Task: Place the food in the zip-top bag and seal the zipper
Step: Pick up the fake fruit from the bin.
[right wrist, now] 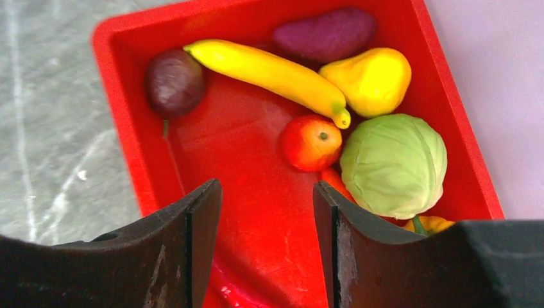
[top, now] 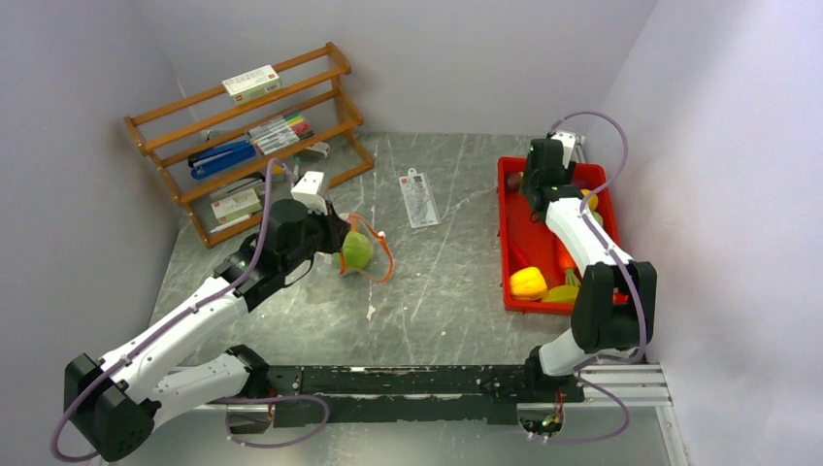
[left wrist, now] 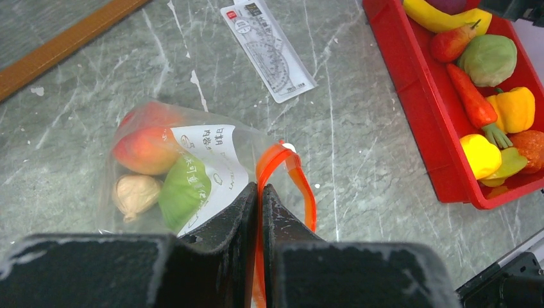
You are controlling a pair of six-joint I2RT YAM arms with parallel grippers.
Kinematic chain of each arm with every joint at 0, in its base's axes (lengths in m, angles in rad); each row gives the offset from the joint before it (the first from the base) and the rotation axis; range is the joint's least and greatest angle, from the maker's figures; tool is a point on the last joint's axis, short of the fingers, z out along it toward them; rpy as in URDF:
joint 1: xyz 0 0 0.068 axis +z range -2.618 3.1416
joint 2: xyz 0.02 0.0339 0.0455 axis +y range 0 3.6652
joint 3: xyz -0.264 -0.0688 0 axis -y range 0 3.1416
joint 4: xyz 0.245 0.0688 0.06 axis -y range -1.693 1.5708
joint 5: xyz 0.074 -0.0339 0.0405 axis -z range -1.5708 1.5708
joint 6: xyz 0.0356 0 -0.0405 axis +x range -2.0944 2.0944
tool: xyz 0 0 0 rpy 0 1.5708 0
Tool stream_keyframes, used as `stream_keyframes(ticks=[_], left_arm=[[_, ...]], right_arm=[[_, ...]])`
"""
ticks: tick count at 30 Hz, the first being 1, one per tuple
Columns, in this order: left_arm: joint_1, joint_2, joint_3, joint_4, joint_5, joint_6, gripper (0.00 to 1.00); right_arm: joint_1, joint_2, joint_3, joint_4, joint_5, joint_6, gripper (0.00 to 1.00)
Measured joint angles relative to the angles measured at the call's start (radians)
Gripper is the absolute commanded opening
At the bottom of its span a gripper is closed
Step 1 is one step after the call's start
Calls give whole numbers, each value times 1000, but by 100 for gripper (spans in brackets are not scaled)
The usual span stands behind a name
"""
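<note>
Zip-top bag (left wrist: 215,151) lies on the counter (left wrist: 359,147) well left of the red tray (top: 505,233), holding a peach ball (left wrist: 146,149), a green ball (left wrist: 185,191) and a pale bulb (left wrist: 135,194). Left fingers (left wrist: 244,215) are clamped on its zipper (left wrist: 308,192), whose loop gapes toward the tray. A flat white packet (top: 419,199) lies between bag and tray, farther back. Right fingers (right wrist: 199,218) hang apart, gripping nothing, over the tray's far end, beside a dark purple ball (right wrist: 174,82), banana (right wrist: 269,70) and cabbage (right wrist: 392,163). Far left of the tray stands a wooden rack (top: 243,136).

zip-top bag (left wrist: 168,168) label (left wrist: 215,151), Chinese print (illegible)
</note>
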Motion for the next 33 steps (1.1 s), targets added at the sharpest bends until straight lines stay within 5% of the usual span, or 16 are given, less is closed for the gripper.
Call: stream_keyframes(ticks=[14, 33], left_arm=[[0, 2, 0, 1, 13, 0, 7], [0, 3, 0, 1, 13, 0, 7]], right_arm=[[-170, 169, -26, 94, -85, 18, 60], [-216, 331, 66, 97, -118, 19, 57]])
